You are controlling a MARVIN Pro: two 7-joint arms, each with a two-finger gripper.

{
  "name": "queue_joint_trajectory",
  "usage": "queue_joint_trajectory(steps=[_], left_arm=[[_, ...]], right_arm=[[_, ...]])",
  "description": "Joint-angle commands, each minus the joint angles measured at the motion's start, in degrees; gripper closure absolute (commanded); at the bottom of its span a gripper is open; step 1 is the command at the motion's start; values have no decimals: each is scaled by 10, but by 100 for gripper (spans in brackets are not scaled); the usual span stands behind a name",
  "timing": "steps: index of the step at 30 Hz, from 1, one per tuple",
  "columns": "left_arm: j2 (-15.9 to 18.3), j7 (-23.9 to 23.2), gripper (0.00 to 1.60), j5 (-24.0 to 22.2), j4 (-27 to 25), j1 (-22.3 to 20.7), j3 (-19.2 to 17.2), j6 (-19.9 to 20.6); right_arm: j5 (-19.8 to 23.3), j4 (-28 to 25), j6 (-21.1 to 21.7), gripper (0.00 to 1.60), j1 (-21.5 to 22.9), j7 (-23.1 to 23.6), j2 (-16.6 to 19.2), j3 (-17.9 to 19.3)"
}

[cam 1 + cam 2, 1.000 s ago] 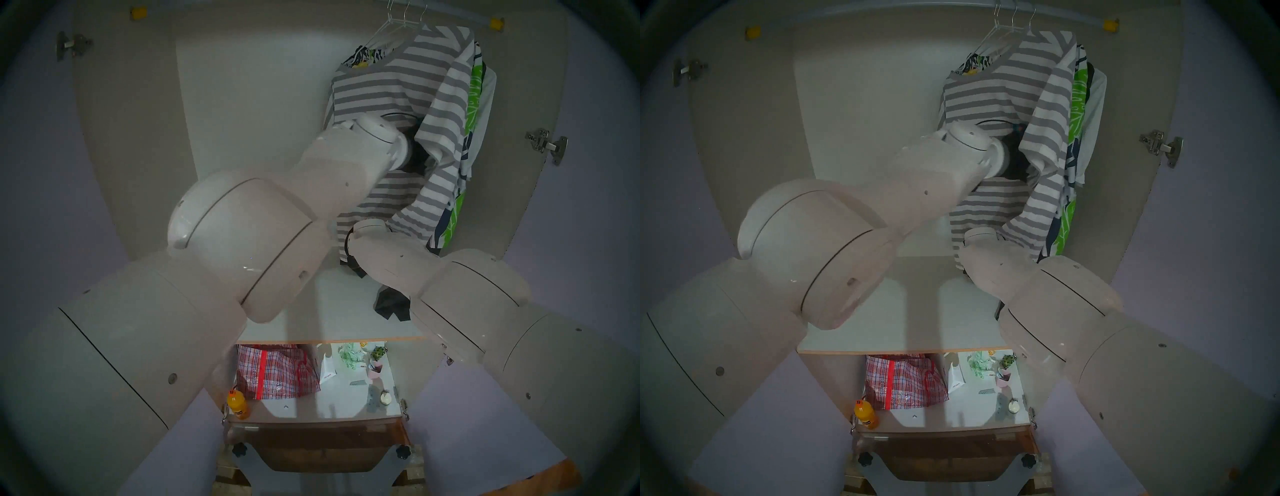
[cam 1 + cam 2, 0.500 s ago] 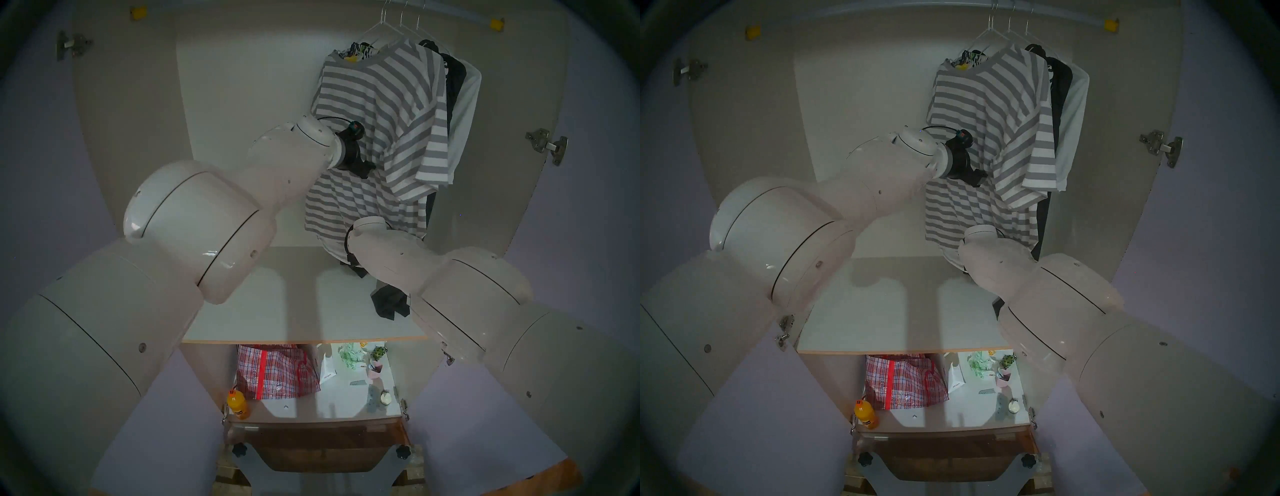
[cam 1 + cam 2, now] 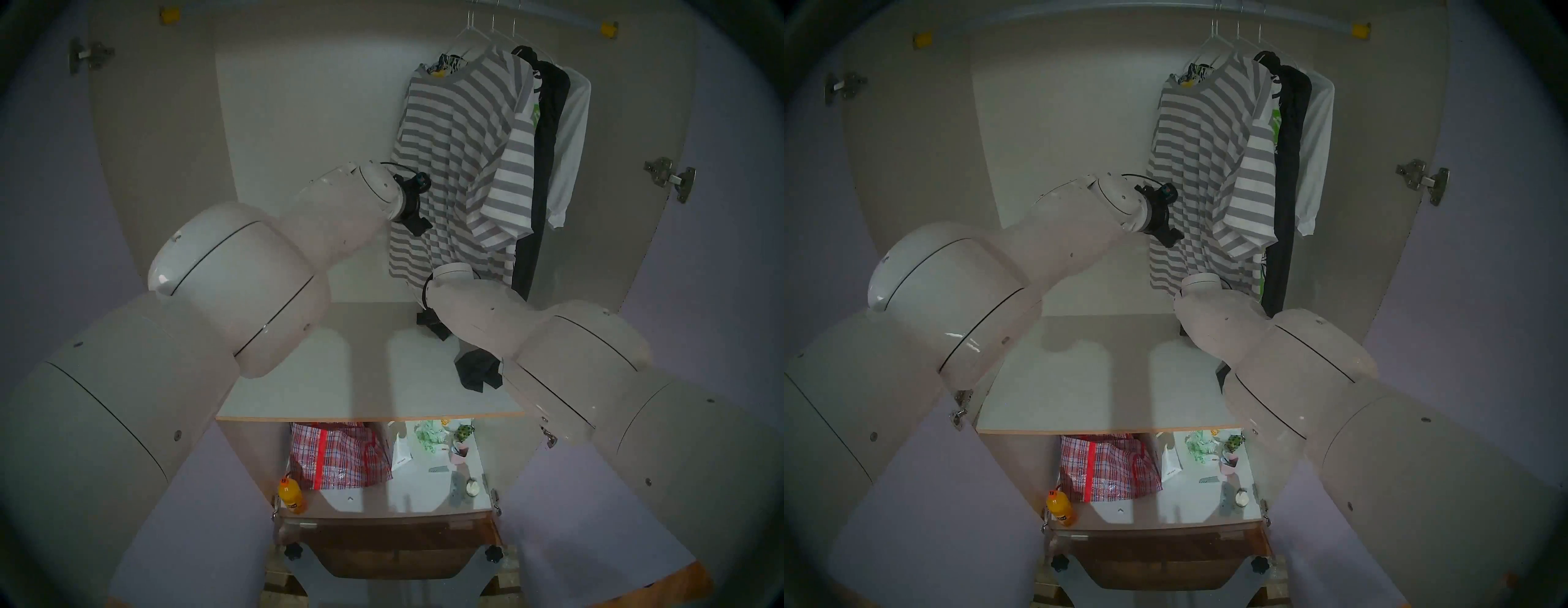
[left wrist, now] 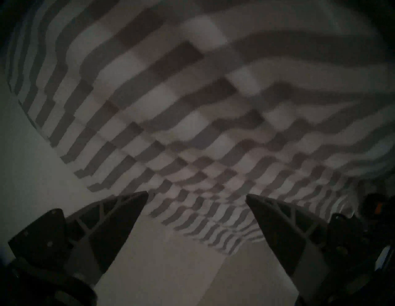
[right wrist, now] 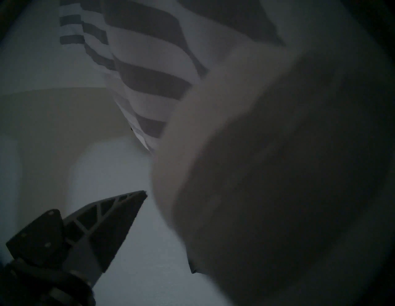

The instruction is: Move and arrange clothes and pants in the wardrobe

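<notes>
From my head cameras, the soft grey-and-white striped T-shirt (image 3: 458, 170) hangs in loose folds from a thin wire hanger on the wardrobe rail (image 3: 551, 17), at its right end. Just beside it hang the limp black pants (image 3: 547, 140) and the white blouse (image 3: 572, 140); a scrap of floral print (image 3: 445, 66) peeks at the collar. My left arm reaches up, its wrist at the shirt's left edge; my right arm lies low over the flat white shelf (image 3: 339, 382), whose left half is open.

In my left wrist view, my left gripper (image 4: 196, 195) is spread wide and empty, ribbed fingers apart before the striped cloth.

In my right wrist view, only one finger of my right gripper (image 5: 119, 215) shows; a big blurred shape hides the other, but the gripper is spread wide.
</notes>
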Motion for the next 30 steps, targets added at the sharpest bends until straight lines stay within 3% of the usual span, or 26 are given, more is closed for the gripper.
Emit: queue_joint_trajectory(steps=[1, 9, 13, 19, 30], left_arm=[[21, 37, 0, 13, 0, -18, 12, -15], [42, 76, 0, 12, 2, -14, 19, -34], [50, 85, 0, 8, 4, -9, 13, -42], [59, 101, 0, 12, 11, -1, 13, -37], [69, 121, 0, 8, 27, 24, 6, -33]], right_arm=[[-2, -12, -12, 0, 18, 8, -1, 0], [5, -19, -17, 0, 11, 39, 3, 13], [24, -20, -12, 0, 3, 69, 8, 38], [25, -39, -58, 0, -7, 104, 20, 53], [23, -59, -89, 0, -21, 94, 31, 55]])
